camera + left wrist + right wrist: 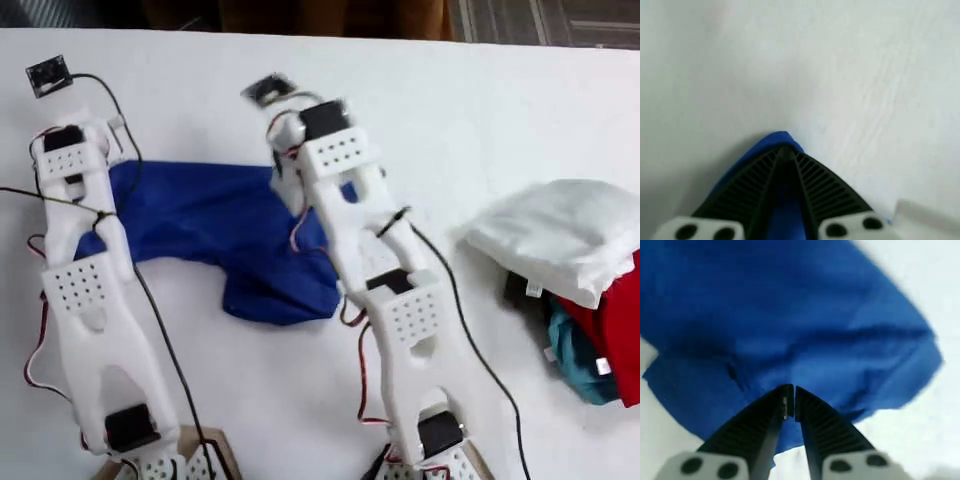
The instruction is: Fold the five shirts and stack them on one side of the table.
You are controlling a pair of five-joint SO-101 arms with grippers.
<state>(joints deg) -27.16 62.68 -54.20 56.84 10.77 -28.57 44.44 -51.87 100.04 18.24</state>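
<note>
Where the task's thing lies: the blue shirt (pixel 215 225) is spread loosely on the white bench (pixel 450 110), toward 9 o'clock from the bench's middle in the high view, with a rumpled lobe hanging toward 6 o'clock.
Left tool (pixel 785 150): at the shirt's 9 o'clock end, with its black ribbed jaws pressed together on blue cloth. A small tip of cloth pokes out past them, and bare bench lies beyond.
Right tool (pixel 788 392): over the shirt's 2 o'clock part, with its jaws drawn almost together and only a thin slit between them. They hover above the cloth and hold nothing.
Arms: both lie stretched from the 6 o'clock edge toward 12 o'clock, the left one crossing the shirt's end and the right one crossing its other side.
Heap at 3 o'clock: a folded white shirt (pixel 560 235) lies on top. A red shirt (pixel 620 330) and a teal shirt (pixel 575 355) show beneath it at the 5 o'clock side. The heap is well apart from the blue shirt.
</note>
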